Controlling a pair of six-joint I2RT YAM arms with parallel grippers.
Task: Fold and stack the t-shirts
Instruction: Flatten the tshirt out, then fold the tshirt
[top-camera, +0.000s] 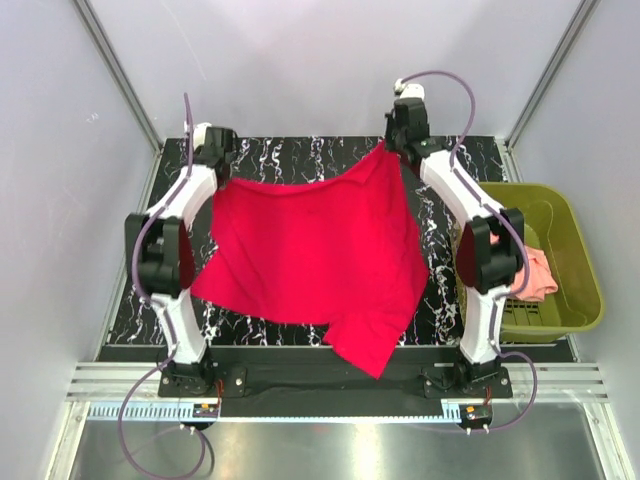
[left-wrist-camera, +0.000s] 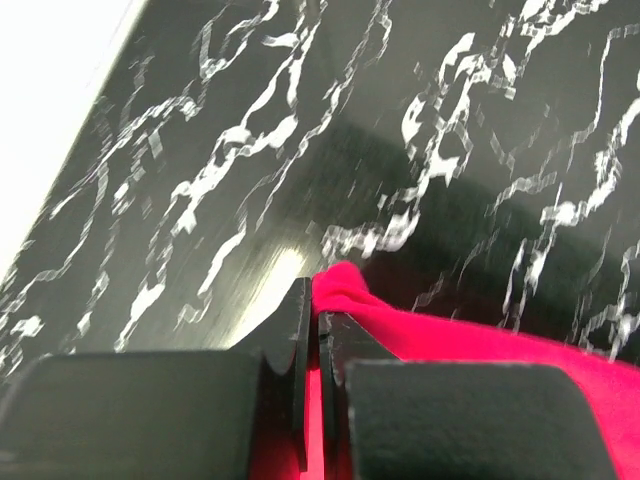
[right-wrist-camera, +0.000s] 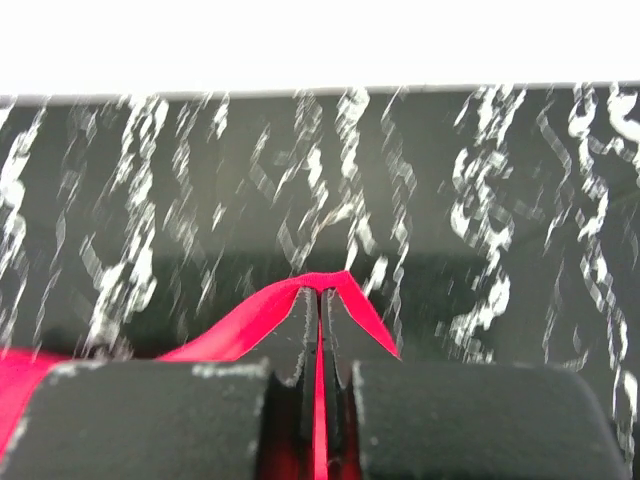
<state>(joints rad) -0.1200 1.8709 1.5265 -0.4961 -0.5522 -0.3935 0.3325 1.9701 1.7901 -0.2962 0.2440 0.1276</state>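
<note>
Wrist views blurred. L claw (left-wrist-camera: 318, 312) clenched on one corner of the red t-shirt (top-camera: 320, 250), R claw (right-wrist-camera: 320, 300) on another. Cloth spreads from both back toward the bases, one flap past the table's (top-camera: 300, 152) near edge. Table top shows beyond both claws. Pink t-shirt (top-camera: 540, 272) partly behind R arm, in basket (top-camera: 583, 262), well outboard of R claw.

A robot lab cell: white panel walls (top-camera: 330, 60), aluminium frame rails (top-camera: 100, 382), arms (top-camera: 185, 205) bolted to a marbled table (top-camera: 300, 150).

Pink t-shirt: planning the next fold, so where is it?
Top view: the pink t-shirt lies inside the olive-green basket on the right side, next to the right arm.
</note>
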